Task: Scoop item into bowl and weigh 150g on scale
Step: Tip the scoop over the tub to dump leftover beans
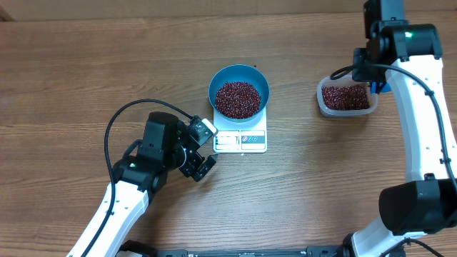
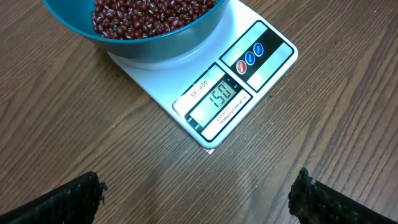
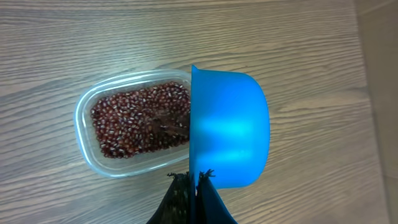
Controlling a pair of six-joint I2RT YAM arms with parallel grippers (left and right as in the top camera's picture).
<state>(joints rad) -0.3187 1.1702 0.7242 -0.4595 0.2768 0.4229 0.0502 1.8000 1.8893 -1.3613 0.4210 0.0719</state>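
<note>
Right claw (image 3: pixel 194 186) pinched together on the handle of the small blue plastic scoop (image 3: pixel 227 127); scoop tipped on its side over one end of the clear rounded-rectangular plastic tub (image 3: pixel 84 134), probably so any stray grains drop back among the spare beans (image 3: pixel 134 121) rather than onto the brown wood-grain table (image 1: pixel 71 71); hard to say whether anything is left inside, with only the scoop's outer shell showing.

Over to the left claw (image 2: pixel 196 208): spread wide, gripping nothing, low to the table just in front of the small flat white square kitchen scale (image 2: pixel 161 84); set there, by the look of it, to aim its camera straight at the pale display panel (image 2: pixel 214 96); reads 150.

And there, the heap of tiny dark red-brown beans (image 1: pixel 238 98), resting in the round blue bowl (image 1: pixel 261 82); bowl on the scale's platform, set back far enough to leave the display uncovered; sensible, no weighing by a hidden readout.

Judged from this: target reached, no further scooping called for; only risk now a nudge to bowl or scale while pulling away.
</note>
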